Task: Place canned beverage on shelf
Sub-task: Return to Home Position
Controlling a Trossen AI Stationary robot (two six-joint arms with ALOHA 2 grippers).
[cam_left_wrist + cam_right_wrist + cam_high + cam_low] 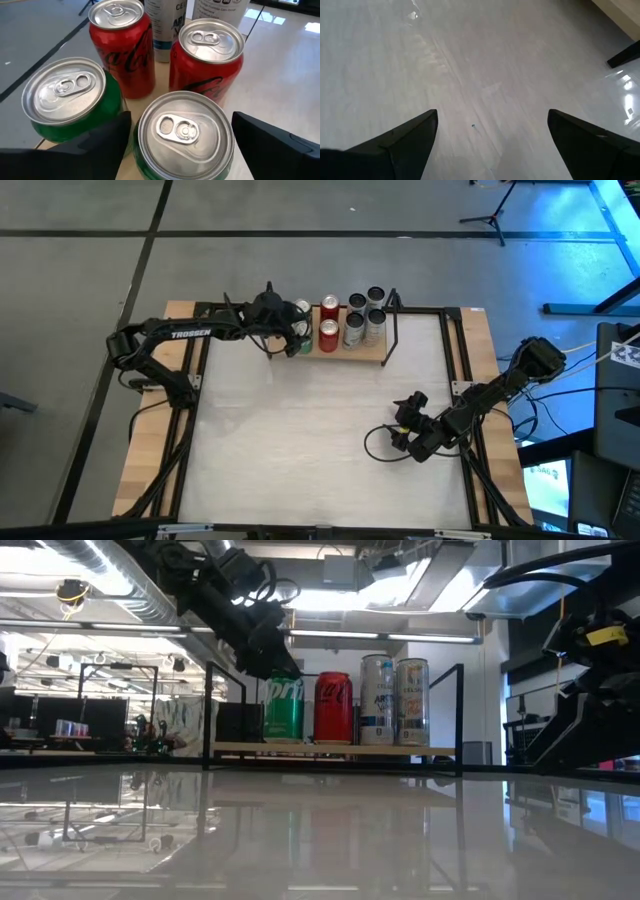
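Note:
The shelf (362,353), a light-wood board in a black rod frame, stands at the table's far edge. On it stand two green cans, two red cans (120,45) and several silver cans (375,320), all upright. My left gripper (180,115) is open at the shelf's left end, one finger on each side of the nearer green can (185,132). That can stands on the board (330,749). The other green can (65,97) is just beside it. My right gripper (492,117) hangs open over bare table near the right edge. My left gripper comes slanting down from the table's left, with its fingers (100,142) close beside the upper wall of the nearer green can (145,150). I cannot tell whether they touch it. The can stands upright on the shelf board.
Black upright posts (459,720) mark the shelf's corners. The right arm (470,410) rests near the table's right edge. White tabletop (300,440) spreads between the shelf and the near edge. Stands and screens fill the room beyond.

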